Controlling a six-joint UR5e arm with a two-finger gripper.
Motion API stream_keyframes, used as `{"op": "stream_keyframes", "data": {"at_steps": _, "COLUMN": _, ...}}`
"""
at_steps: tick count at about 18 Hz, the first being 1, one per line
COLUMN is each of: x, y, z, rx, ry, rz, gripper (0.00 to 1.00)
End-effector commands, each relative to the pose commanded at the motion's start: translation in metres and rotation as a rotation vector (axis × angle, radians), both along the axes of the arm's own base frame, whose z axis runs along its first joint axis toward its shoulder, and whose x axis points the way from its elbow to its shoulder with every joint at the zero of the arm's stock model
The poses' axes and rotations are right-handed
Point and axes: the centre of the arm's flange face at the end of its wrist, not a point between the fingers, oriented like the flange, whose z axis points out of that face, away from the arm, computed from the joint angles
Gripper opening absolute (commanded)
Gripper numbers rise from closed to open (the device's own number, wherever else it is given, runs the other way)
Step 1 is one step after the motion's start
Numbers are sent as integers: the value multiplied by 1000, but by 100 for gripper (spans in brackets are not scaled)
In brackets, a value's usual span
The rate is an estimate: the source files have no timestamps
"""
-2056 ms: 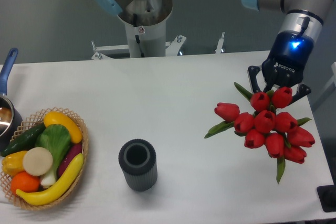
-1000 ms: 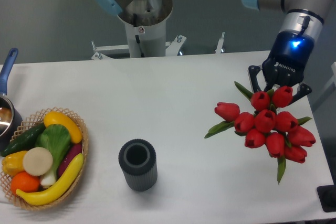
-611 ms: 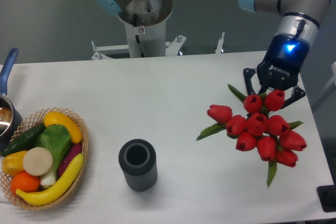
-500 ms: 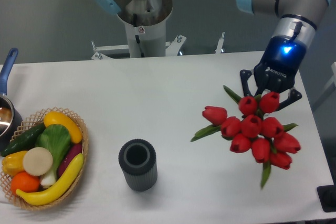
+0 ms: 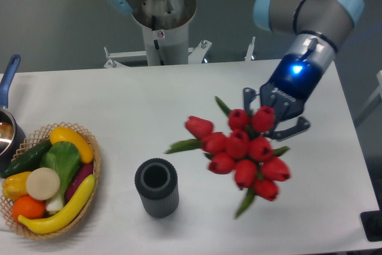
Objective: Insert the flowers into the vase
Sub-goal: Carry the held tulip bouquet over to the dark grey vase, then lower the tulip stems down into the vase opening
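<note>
Seemingly, flowers (image 5: 242,150) stand upright in gripper (image 5: 273,117).

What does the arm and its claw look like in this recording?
The arm has grey metallic tube segments with light blue joint caps. Its wrist is silver with a glowing blue light ring. The claw is black, with white lettering on the body and dark linked fingers. No loose cables show.

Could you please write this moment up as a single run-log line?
gripper: shut on flowers | flowers: carried, right of vase, not over its mouth | vase: upright, empty | insert: not yet done
</note>
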Motion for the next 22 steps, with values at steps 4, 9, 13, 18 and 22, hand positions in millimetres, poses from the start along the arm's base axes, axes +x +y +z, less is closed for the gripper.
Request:
{"op": "stream_keyframes", "data": {"at_steps": 4, "x": 29, "y": 10, "z": -17, "rx": 81, "ry": -44, "rz": -79, "gripper": 20}}
{"op": "stream_keyframes", "data": {"at_steps": 9, "x": 57, "y": 23, "z": -29, "rx": 118, "ry": -81, "rz": -138, "gripper": 20}}
{"op": "stream_keyframes", "data": {"at_steps": 13, "x": 62, "y": 26, "z": -29, "rx": 150, "ry": -93, "rz": -160, "gripper": 20}}
{"op": "stream_keyframes", "data": {"at_steps": 18, "x": 67, "y": 28, "z": -33, "rx": 163, "ry": -111, "rz": -171, "gripper": 20}}
{"op": "stream_keyframes", "data": {"at_steps": 22, "x": 73, "y": 35, "z": -40, "rx": 155, "ry": -121, "rz": -186, "gripper": 20}}
